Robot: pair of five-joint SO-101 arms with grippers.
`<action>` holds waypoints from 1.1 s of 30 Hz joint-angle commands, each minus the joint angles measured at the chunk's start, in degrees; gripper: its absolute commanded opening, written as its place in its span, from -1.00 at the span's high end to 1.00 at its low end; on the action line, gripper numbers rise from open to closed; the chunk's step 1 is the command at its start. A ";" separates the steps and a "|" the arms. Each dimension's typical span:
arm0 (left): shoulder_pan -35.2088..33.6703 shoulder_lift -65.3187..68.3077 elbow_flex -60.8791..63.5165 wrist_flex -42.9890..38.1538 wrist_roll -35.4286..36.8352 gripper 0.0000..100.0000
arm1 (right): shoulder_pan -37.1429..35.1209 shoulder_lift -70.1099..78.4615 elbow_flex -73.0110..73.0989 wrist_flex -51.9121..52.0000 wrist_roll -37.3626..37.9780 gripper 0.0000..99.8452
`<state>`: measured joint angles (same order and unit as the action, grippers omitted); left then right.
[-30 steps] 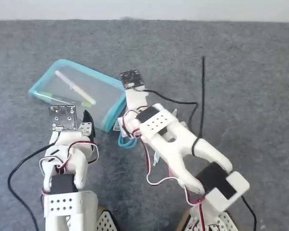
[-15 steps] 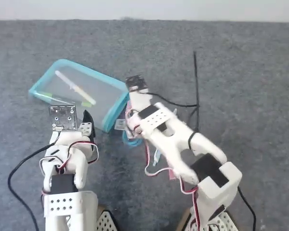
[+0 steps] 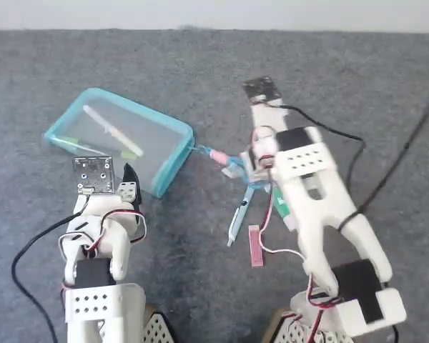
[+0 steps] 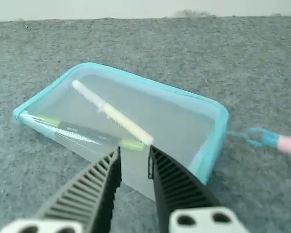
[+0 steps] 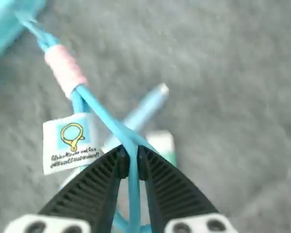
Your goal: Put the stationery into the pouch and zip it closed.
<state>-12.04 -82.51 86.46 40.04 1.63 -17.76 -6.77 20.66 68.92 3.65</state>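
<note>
The translucent pouch (image 3: 118, 139) with teal trim lies at the left, with a white pen (image 4: 111, 112) and a green-tipped pen (image 4: 80, 132) inside. Its teal strap (image 3: 204, 151) with a pink bead (image 5: 65, 72) and a white tag (image 5: 70, 141) runs taut to my right gripper (image 5: 130, 156), which is shut on it right of the pouch (image 5: 5, 19). My left gripper (image 4: 134, 154) hovers at the pouch's near edge, slightly open and holding nothing. A light-blue pen (image 3: 239, 213), a pink eraser (image 3: 255, 245) and a green item (image 5: 162, 145) lie on the carpet.
Grey carpet covers the table. A black cable (image 3: 397, 161) trails from the right arm across the right side. The left arm's base (image 3: 100, 286) stands at the near left, with a black cable (image 3: 28, 250) looping beside it.
The right arm has swung to the right with the strap in its gripper, pulling it taut away from the pouch's corner and uncovering the pen and eraser. The left arm has not moved.
</note>
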 commanded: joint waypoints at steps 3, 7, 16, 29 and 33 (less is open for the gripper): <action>-0.09 -1.14 -0.75 -2.11 0.26 0.81 | 6.64 -4.70 2.90 3.38 5.63 0.99; -0.09 -1.14 -0.75 -2.11 0.26 0.81 | 7.96 -6.46 8.62 0.22 7.74 0.99; -0.09 -1.14 -0.75 -2.11 0.26 0.81 | 5.32 -19.47 3.96 4.70 8.62 0.46; -0.09 -1.14 -0.66 -1.85 0.26 0.81 | -14.73 1.01 -11.87 8.57 17.93 0.46; -0.09 -1.14 -0.22 -2.11 0.26 0.81 | -14.11 10.07 -16.44 8.48 26.46 0.46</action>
<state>-12.04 -82.51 86.46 40.04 1.63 -31.65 -0.26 9.67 77.27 24.22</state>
